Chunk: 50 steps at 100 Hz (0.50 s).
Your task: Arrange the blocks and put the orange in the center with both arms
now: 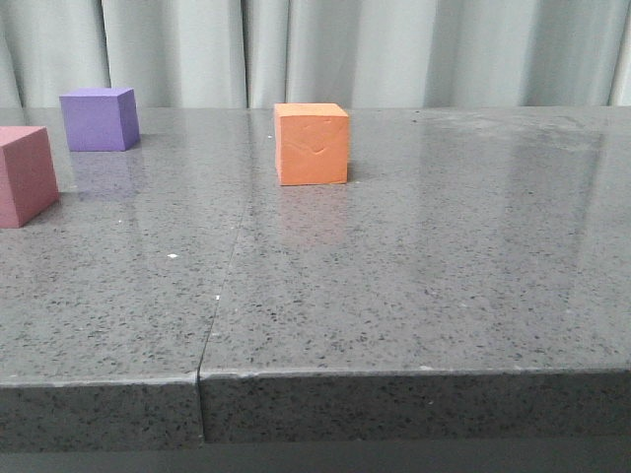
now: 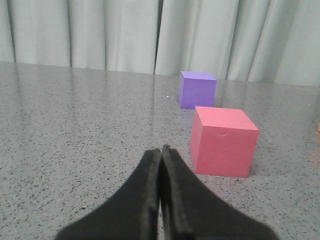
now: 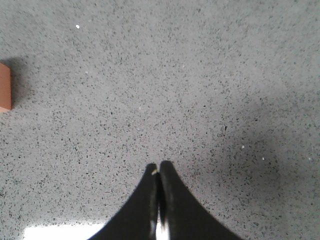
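Both grippers, left gripper [image 2: 161, 150] and right gripper [image 3: 158, 167], have jaws clenched on nothing. The orange cube [image 1: 312, 144] sits mid-worktop; purple cube [image 1: 99, 119] and pink-red cube [image 1: 25, 175] stand left. Jaws should release before approaching a cube squarely.

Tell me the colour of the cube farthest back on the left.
Purple cube; front view shows it best.

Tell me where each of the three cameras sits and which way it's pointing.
Front view: low at the table's near edge, facing the curtain; shows the orange cube, purple cube and pink cube; no robot parts.
Left wrist view: low over the table, looking across at the purple and pink cubes; shut left gripper shows.
Right wrist view: looking down at the tabletop; shut right gripper shows.
Shared: both wrist views catch an edge of the orange cube.
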{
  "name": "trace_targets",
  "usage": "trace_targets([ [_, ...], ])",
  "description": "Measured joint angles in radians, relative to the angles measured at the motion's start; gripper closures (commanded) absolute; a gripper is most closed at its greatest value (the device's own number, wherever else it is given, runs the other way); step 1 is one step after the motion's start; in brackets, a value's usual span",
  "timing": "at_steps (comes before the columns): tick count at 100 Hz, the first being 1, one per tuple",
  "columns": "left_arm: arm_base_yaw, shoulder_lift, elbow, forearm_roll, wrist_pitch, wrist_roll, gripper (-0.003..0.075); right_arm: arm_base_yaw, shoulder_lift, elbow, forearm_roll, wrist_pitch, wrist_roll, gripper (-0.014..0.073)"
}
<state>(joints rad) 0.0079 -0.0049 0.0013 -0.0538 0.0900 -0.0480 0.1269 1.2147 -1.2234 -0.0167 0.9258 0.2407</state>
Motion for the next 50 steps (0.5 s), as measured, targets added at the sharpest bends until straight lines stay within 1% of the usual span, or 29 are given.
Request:
trace_targets([
  [33,0.0,0.0,0.0,0.0,0.0,0.0,0.0741,0.0,-0.378,0.399,-0.001,-0.32,-0.004,0.0661],
  [50,0.0,0.0,0.0,0.0,0.0,0.0,0.0741,0.0,-0.59,0.576,-0.005,-0.407,-0.004,0.0661],
])
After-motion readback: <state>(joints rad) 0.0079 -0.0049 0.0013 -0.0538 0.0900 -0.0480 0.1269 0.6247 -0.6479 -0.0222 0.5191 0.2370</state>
